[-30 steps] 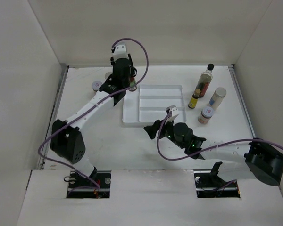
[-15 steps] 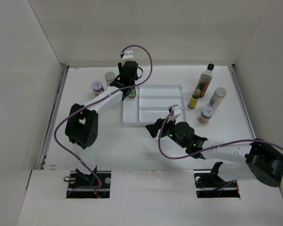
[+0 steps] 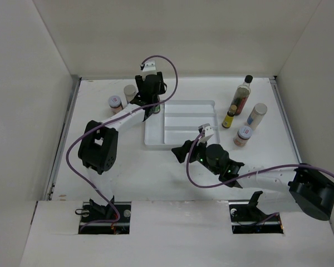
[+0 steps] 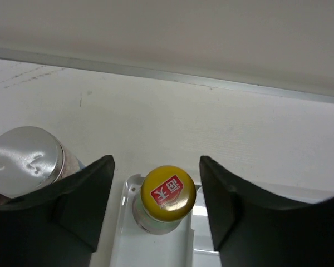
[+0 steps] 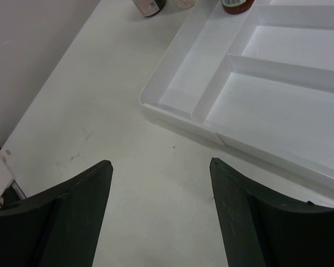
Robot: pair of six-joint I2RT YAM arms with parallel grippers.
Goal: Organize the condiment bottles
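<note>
The left gripper (image 4: pixel 156 162), jaws spread clear of the yellow-capped bottle (image 4: pixel 168 193) standing in the far-left corner of the white tray (image 4: pixel 156 251), looks to be releasing it and should next lift straight up, while the right gripper (image 5: pixel 160 163) waits, spread and empty, off the tray's near-left corner.

L gripper (image 4: pixel 156 162) jaws straddle yellow-capped bottle (image 4: pixel 168 192) in far-left corner of tray (image 3: pixel 183 115), small gap each side. Silver-lidded jar (image 4: pixel 25 161) crowds its left finger. R gripper (image 5: pixel 160 163) spread wide over bare table (image 5: pixel 128 111), tray rim just ahead. Right of tray, tall dark bottle (image 3: pixel 242 95), pale-lidded jar (image 3: pixel 258 115) & 2 more bunched, narrow gaps.
</note>
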